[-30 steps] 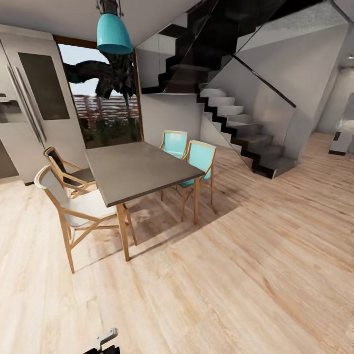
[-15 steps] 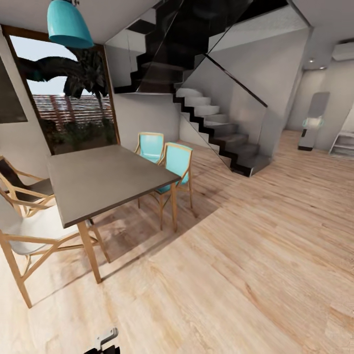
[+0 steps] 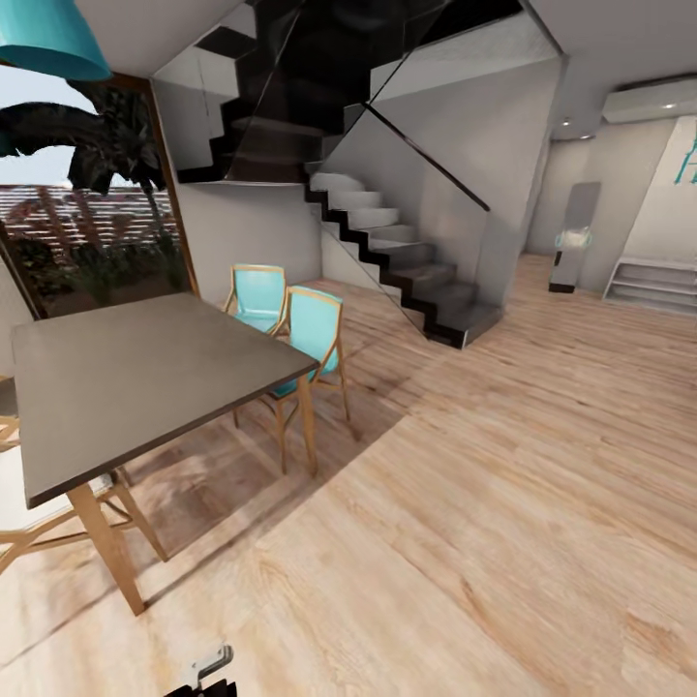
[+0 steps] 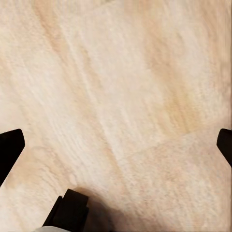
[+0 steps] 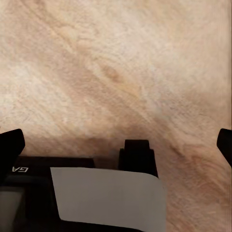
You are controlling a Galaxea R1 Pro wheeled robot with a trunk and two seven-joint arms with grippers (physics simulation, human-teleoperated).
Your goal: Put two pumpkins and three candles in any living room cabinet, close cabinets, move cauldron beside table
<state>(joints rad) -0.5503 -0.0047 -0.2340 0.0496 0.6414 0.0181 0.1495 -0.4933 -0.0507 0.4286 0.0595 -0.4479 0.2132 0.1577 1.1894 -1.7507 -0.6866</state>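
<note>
In transit over light wood plank floor (image 3: pixel 503 503), past grey dining table (image 3: pixel 145 387) and dark staircase (image 3: pixel 407 261); both grippers spread, empty; next: find living room

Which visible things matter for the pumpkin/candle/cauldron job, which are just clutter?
Job-related:
left claw, open, empty, over floor
right claw, open, empty

Just there:
grey dining table
turquoise chairs
staircase
teal pendant lamp
plank floor

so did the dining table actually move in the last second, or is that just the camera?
No, camera only. The dining table slid left in the head view, but the turquoise chairs, staircase and window slid left with it, so it kept its place among them.
</note>
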